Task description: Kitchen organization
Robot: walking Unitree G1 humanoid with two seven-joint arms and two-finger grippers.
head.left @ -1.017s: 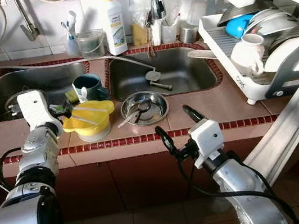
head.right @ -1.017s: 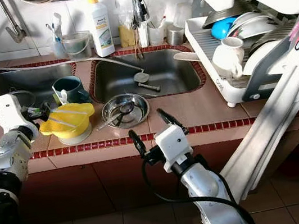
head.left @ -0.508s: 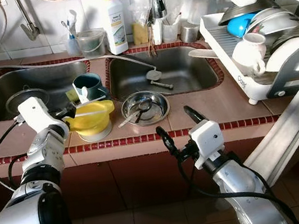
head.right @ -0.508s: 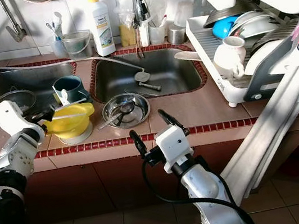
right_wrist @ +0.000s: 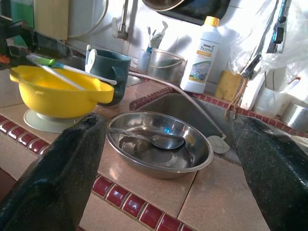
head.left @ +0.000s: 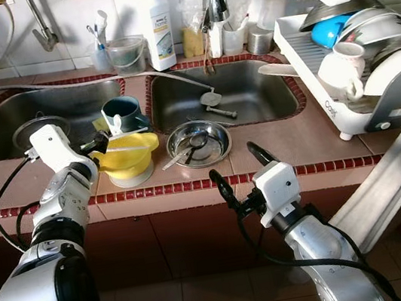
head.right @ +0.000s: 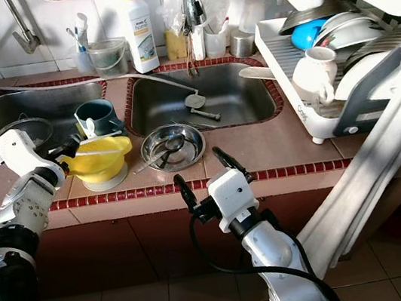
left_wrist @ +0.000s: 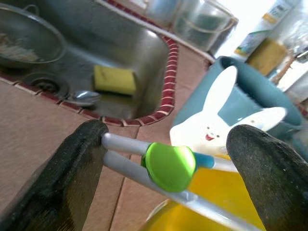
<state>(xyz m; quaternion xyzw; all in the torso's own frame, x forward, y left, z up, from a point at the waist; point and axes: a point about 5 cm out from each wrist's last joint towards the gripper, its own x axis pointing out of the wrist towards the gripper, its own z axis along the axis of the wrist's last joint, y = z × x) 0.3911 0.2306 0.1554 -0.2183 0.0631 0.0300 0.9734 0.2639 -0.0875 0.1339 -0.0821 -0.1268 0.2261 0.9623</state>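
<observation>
— What is sitting on the tiled counter (head.left: 291, 144)?
— The white dish rack (head.left: 368, 55) is standing at its right end, well apart from the rest. The yellow bowl (head.left: 129, 156) is resting between the two sinks, just beside the steel bowl (head.left: 198, 142) holding a spoon (right_wrist: 154, 140), with the teal mug (head.left: 122, 115) just behind it.
— And the arms?
— The left gripper (left_wrist: 166, 163) is reaching the yellow bowl's rim, fingers spread wide around the pale chopsticks (left_wrist: 144, 159) lying across it; one finger (left_wrist: 77, 163) is touching them. The right gripper (head.left: 239, 179) is hovering above the counter edge, fingers wide apart, holding nothing.
</observation>
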